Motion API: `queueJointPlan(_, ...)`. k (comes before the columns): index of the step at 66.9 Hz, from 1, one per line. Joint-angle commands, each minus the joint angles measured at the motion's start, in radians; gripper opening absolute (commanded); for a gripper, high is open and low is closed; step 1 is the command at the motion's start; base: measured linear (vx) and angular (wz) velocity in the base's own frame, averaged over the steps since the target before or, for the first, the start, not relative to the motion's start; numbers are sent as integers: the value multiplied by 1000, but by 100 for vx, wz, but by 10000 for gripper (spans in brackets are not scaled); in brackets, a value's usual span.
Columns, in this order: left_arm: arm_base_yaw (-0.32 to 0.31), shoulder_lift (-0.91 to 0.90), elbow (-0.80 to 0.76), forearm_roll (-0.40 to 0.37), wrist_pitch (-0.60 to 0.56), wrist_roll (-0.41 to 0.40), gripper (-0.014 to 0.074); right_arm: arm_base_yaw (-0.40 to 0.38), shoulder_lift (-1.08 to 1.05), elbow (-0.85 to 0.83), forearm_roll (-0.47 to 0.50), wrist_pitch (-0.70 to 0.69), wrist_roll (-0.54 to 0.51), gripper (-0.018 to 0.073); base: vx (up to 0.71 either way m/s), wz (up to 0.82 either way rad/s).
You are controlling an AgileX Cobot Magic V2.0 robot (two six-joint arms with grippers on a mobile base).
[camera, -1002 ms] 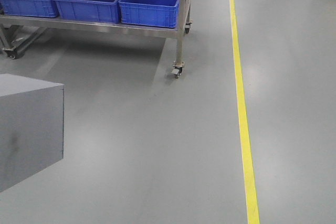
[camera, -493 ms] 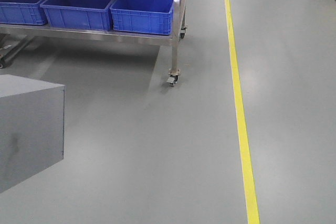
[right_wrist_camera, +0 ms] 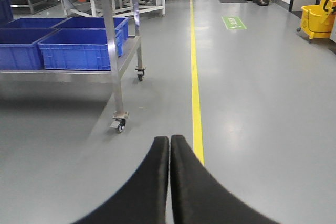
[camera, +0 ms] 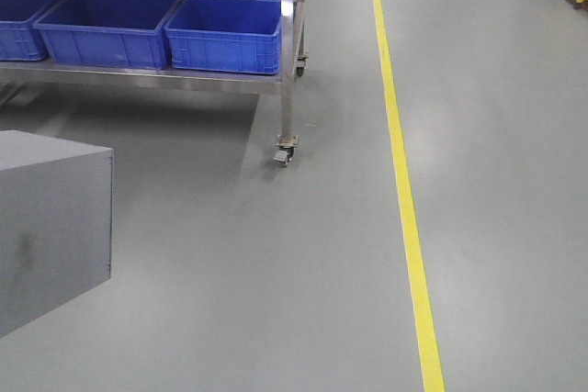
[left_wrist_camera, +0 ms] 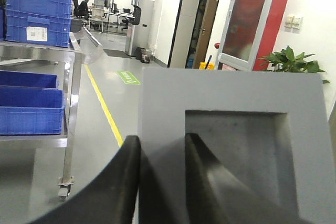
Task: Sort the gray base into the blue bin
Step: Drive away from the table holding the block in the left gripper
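I've got the left pincer [left_wrist_camera: 163, 142] clamped on the gray base [left_wrist_camera: 231, 95]. One finger [left_wrist_camera: 123, 182] sits outside its left wall and the other finger is inside the square recess, with the wall pinched between them. The base fills the view right in front of that pincer, recess facing the wrist camera. The blue bin [left_wrist_camera: 29, 114] is off to that pincer's left on the lower shelf of a steel wheeled cart [left_wrist_camera: 71, 103], well apart from the base. I read the right pincer [right_wrist_camera: 169, 145] as fingers pressed together, nothing between. From it, the cart is ahead-left, the yellow floor line [right_wrist_camera: 195, 77] runs straight ahead, and the mop bucket [right_wrist_camera: 315, 22] is far ahead-right.
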Motion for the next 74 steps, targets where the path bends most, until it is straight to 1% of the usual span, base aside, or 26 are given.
queueJointPlan(1, -2, 4, -28, -6, -103, -3, 2, 1, 18, 2, -4, -72, -12, -5, 23, -14)
queueJointPlan(45, -2, 4, -28, -6, -103, -3, 2, 1, 18, 2, -4, -72, -12, -5, 22, -14)
queueJointPlan(59, -2, 4, -28, -6, -103, -3, 2, 1, 18, 2, -4, -72, -12, -5, 21, 24)
queueJointPlan(74, -2, 4, -28, -6, -103, -3, 2, 1, 18, 2, -4, -72, -12, -5, 22, 56)
